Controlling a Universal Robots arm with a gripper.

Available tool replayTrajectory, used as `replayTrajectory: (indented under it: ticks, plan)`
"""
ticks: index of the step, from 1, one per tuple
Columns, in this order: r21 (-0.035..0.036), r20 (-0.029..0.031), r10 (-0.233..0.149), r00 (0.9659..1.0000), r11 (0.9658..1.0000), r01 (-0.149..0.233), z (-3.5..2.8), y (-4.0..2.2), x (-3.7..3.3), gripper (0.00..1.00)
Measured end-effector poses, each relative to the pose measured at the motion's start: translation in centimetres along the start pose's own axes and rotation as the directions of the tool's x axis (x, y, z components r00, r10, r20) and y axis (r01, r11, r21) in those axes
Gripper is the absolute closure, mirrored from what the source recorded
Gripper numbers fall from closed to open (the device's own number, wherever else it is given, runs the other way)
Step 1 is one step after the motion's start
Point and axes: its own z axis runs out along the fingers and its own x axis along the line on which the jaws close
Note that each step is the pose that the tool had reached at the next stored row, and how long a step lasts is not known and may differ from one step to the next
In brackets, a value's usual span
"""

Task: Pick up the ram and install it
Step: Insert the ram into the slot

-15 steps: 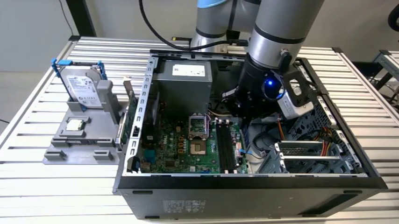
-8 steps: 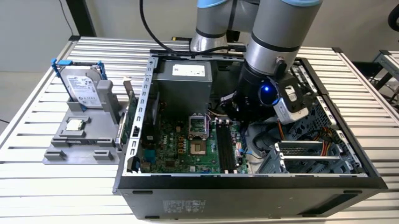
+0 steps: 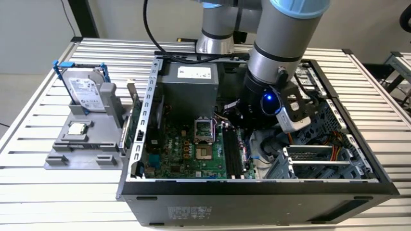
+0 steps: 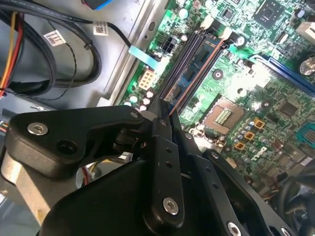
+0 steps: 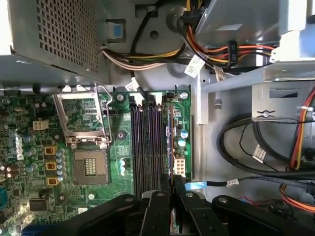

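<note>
Grey holder first, far out on the exterior view's left of the slots and outside the case. It props the hard drive upright and cradles the chip, parked clear of the work.

Moving toward the slots, we're inside the case. The power supply sits beyond them at the back wall, and the open socket lies just beside them on the exterior view's left.

Now the slots themselves, long black channels running side by side across the green board. The arm plunges down into the case right over them.

In both wrist views the gripper is pressed together on the ram, pinching it near the middle. The stick is seen edge-on as a thin line, running lengthwise along the slots rather than across them. I'd judge it's held that way so its bottom edge can meet a channel squarely. In the first wrist view the ram lines up with the slot nearest the board's edge. Whether it is touching or seated, I can't tell.

Past the slots on the exterior view's right, bundled cables lie against the case floor, out of the gripper's path.
</note>
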Motion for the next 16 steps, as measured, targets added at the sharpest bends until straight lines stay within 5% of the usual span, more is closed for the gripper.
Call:
replayTrajectory:
  ticks: [11, 16]
  plan:
    - [0.0, 0.0002, 0.0, 1.0, 1.0, 0.0, 2.0, 0.22, 0.28, 1.0]
    - [-0.0004, 0.0002, 0.0, 1.0, 1.0, 0.0, 2.39, 0.24, 0.28, 1.0]
